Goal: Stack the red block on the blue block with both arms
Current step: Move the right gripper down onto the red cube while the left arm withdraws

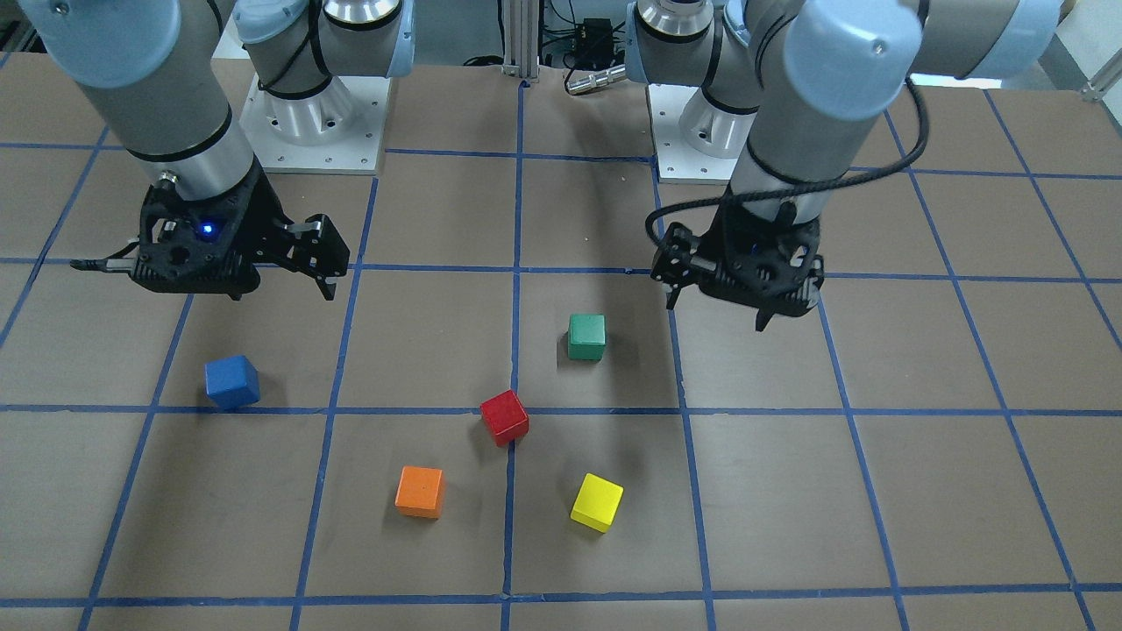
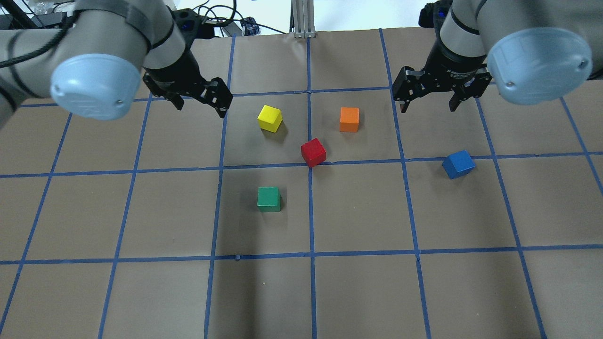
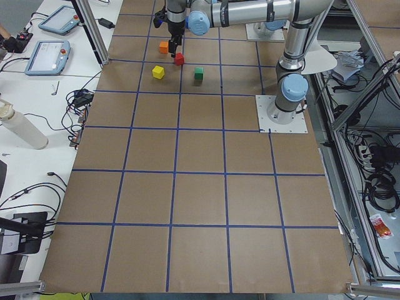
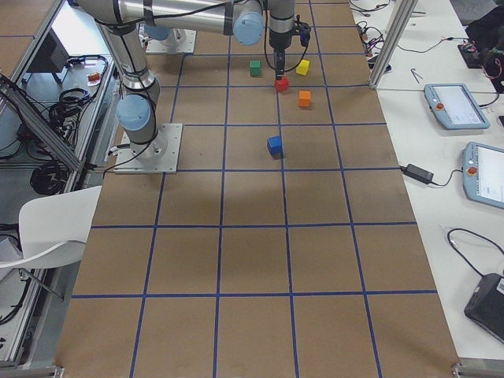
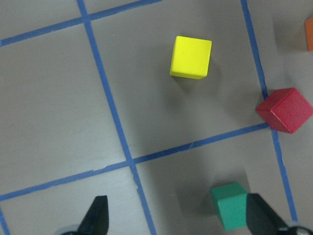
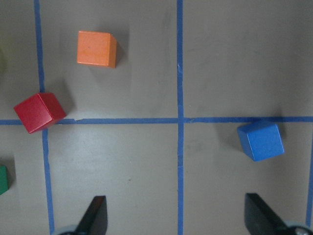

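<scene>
With the left gripper (image 2: 201,109) and right gripper (image 2: 429,109) empty, fingers apart, the red block (image 2: 313,152), skewed on the tabletop (image 2: 358,212) well apart from the blue block (image 2: 458,164), may twist if pinched cornerwise.

Robotics lab.
Brown tape-gridded table (image 3: 200,206), grey touchscreen teach pendants (image 3: 49,57), loose black cables (image 3: 375,190), silver aluminium frame posts (image 4: 390,39).

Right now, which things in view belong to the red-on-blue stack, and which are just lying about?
In the job: red block, blue block, left gripper, right gripper, both open and empty.
Lying about: green block, yellow block, orange block.
</scene>
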`<state>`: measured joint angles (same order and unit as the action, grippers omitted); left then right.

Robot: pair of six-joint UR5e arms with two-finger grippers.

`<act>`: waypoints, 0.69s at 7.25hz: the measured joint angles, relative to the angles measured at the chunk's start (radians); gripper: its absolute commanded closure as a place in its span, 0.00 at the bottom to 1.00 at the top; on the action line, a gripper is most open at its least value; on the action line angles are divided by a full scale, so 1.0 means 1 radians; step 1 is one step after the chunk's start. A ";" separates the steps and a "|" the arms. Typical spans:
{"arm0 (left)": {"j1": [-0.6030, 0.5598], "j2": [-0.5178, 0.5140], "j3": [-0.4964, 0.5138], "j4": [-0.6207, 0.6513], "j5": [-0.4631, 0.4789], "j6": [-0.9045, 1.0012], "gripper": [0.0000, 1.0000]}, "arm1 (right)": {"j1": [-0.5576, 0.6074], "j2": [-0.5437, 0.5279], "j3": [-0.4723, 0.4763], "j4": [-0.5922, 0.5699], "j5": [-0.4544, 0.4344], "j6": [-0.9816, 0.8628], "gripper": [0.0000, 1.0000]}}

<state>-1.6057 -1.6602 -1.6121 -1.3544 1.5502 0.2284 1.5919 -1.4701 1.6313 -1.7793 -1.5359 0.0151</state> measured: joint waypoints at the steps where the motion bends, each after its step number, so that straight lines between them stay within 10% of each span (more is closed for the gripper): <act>1: 0.027 0.061 -0.001 -0.038 0.000 0.019 0.00 | 0.027 0.033 -0.012 -0.032 0.005 0.000 0.00; 5: 0.062 0.074 0.043 -0.088 -0.008 0.019 0.00 | 0.170 0.175 -0.071 -0.121 0.015 -0.015 0.00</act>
<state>-1.5437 -1.5866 -1.5686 -1.4421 1.5419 0.2479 1.7624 -1.2955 1.5600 -1.9005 -1.5213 -0.0003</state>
